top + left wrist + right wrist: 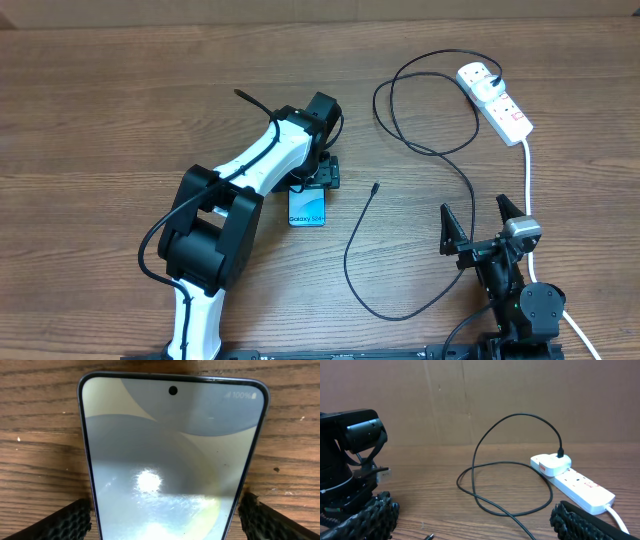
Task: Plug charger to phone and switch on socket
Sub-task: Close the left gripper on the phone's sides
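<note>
The phone (pixel 170 450) lies flat on the wooden table, screen up, and fills the left wrist view; from overhead its lettered end (pixel 308 212) shows below the left arm. My left gripper (pixel 165 502) straddles it, open, one pad (pixel 70 520) beside each long edge with a sliver of wood between. The charger, a thin black cable (pixel 440 150), loops from its plug (pixel 497 78) in the white socket (pixel 497 100) to a loose connector tip (pixel 375 186) right of the phone. My right gripper (pixel 477 212) hovers open and empty near the front right; the tip (pixel 427 536) lies to the left of it.
The socket's thick white lead (pixel 528 180) runs down the right side past the right arm. The left arm (pixel 230 210) covers the middle left of the table. A cardboard wall (pixel 495 400) stands behind the socket (pixel 580 487).
</note>
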